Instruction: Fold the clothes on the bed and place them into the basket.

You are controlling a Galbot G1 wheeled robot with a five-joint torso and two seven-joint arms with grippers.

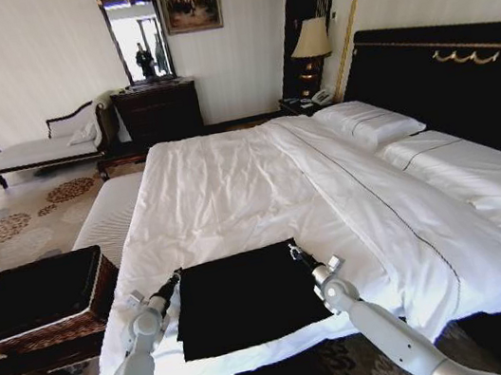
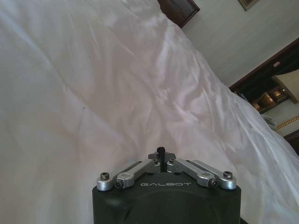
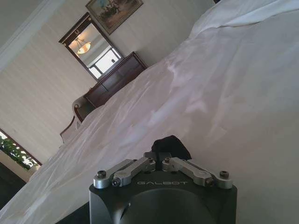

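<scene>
Clothes [image 1: 246, 296] flat on bed [image 1: 232, 191]; left gripper [image 1: 172, 280], right gripper [image 1: 294, 253] both closed, pinching far corners.

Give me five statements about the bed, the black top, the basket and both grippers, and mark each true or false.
1. The black soft top lies flat on the large white-sheeted bed. True.
2. The top is already inside the low brown wicker basket. False: it lies on the bed.
3. The basket stands on the robot's left of the bed. True.
4. The left gripper hovers over the pillows. False: it is at the top's far left corner.
5. The right gripper is at the top's far right corner. True.
</scene>
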